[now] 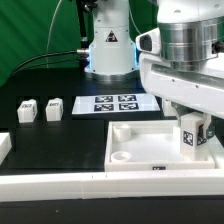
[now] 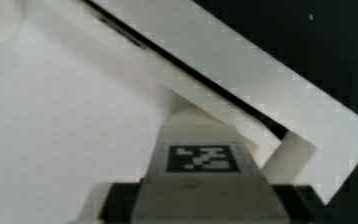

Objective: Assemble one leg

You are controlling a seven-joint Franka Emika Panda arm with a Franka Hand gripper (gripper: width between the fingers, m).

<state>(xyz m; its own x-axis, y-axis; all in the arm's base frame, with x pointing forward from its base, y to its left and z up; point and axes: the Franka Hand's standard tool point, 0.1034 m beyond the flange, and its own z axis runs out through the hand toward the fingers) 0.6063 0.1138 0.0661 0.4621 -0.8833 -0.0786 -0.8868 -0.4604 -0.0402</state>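
Showing a black table point(image 1: 40, 140), matte and flat, with hard white plastic parts on it. The tray point(image 1: 130, 150) is a big white square with a raised rim, smooth and slightly glossy, with a round socket near each corner on the exterior view's left. Behind the tray lies the marker board point(image 1: 112, 103), thin and flat, printed with black-and-white square tags. Off to the exterior view's left of the tray stand two spare blocks point(image 1: 39, 110), small, boxy, white, each with a tag face. A long white strip point(image 1: 60, 185) runs along the table edge in front of the tray.

The leg point(image 1: 190, 134) is a small white rectangular block, upright, sharp-edged, with a crisp black-and-white square tag on its front face. In the wrist view the leg point(image 2: 202, 150) looks like a tapering white post with the tag facing the camera, smooth plastic, soft focus.

The gripper point(image 1: 191, 118) hangs from the shiny metal wrist and white arm body, directly above the tray's side at the exterior view's right. The leg sits right under it, between the fingers, its top showing between them and its lower end over the tray floor near the rim. The jaws are clamped on the leg. Whether the leg's base touches the tray floor cannot be told.
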